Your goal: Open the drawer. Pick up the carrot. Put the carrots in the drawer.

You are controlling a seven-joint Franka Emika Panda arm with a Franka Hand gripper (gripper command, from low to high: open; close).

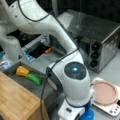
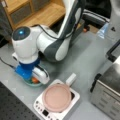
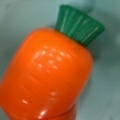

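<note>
One carrot [image 3: 47,75] lies on a teal surface [image 3: 15,15].

The white arm bends steeply at its elbow, its wrist pointing straight down. The pincer [image 2: 35,79] hangs low beneath the blue-lit joint, its blue-and-white body showing in both front views, fingertips hidden.

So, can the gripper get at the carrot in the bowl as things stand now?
Probably yes. In a front view the gripper hangs right over the teal bowl, where the carrot shows. In the wrist view the carrot fills the picture with nothing across it.
</note>
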